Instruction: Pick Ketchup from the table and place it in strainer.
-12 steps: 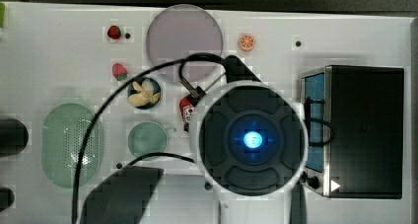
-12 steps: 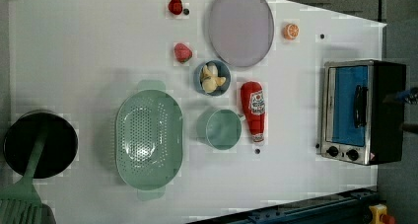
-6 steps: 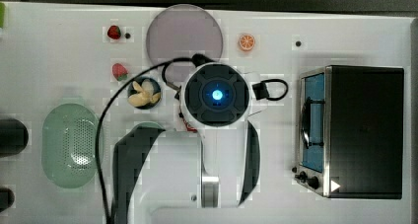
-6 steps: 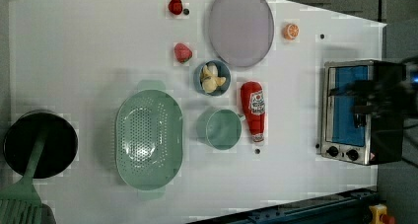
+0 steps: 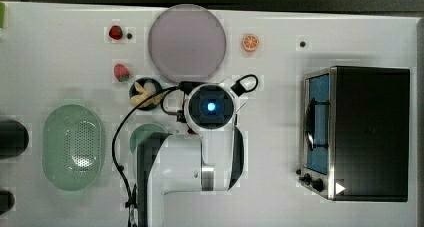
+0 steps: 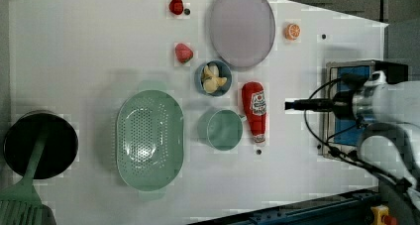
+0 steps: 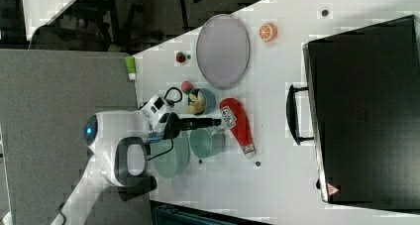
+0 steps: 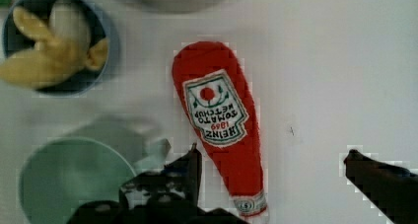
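While fingers stand apart, gripper hangs over Ketchup, gripping nothing. Ketchup lies flat on table, just beside green cup and near blue bowl. Strainer sits beyond cup toward left view's left, well apart from Ketchup. Grey-lilac plate farther off.

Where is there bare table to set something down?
Bare table lies to the left view's left of the strawberries, above the strainer. It is crowded where Ketchup, cup and blue bowl cluster under the plate.
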Tool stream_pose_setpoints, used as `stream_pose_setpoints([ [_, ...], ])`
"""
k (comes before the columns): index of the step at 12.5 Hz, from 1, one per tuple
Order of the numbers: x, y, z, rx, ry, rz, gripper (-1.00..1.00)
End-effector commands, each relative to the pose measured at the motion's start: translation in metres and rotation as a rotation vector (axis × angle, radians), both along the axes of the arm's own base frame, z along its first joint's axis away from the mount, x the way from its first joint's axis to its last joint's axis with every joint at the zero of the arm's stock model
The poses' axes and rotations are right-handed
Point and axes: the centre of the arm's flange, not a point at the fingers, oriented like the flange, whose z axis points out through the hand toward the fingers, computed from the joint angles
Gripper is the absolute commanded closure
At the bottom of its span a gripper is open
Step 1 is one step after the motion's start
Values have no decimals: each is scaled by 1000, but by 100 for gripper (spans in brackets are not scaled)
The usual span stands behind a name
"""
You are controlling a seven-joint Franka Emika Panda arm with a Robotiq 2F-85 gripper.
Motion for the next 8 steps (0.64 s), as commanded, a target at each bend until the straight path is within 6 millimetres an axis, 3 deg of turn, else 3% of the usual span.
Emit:
stream_pose_setpoints([
  [1,3,13,-23,19,-56,260,-100],
  [4,-3,12,-72,35,-39,248,-100],
  [8,-6,13,-116,53,-17,241,-100],
])
